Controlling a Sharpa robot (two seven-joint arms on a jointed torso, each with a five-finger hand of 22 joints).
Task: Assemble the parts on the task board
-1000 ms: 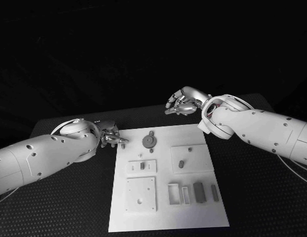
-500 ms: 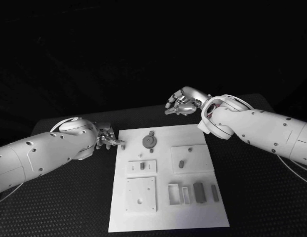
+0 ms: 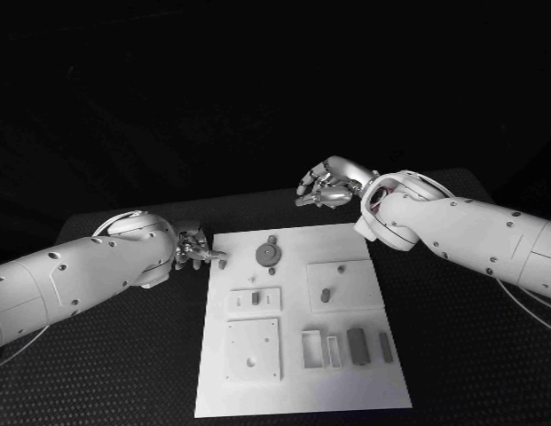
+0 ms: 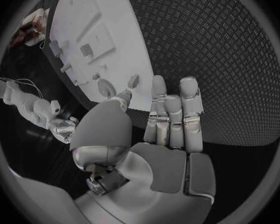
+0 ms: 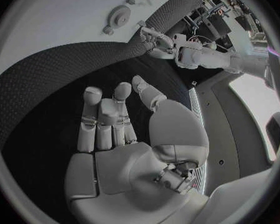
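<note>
1. The black worktop (image 3: 122, 355) carries the task board (image 3: 298, 355) in its middle.
2. Your left hand (image 3: 199, 247) waits empty, fingers apart, beside the board's far left corner.
3. Your right hand (image 3: 326, 185) hangs empty beyond the far edge.
4. Bring the left hand slowly to the small grey peg at the board's far left corner.

The surface (image 3: 122, 373) is black, with a fine diamond-tread pattern across it. In the middle of the frame the task board (image 3: 288, 390) is plain white, and the parts (image 3: 357, 345) on it are grey, a round one (image 3: 266, 255) toward the upper middle a darker grey. Both arms are glossy white with small dark dots; the left hand (image 3: 199, 248) and right hand (image 3: 327, 185) are silver, their fingers (image 4: 171, 115) pale metallic grey.
</note>
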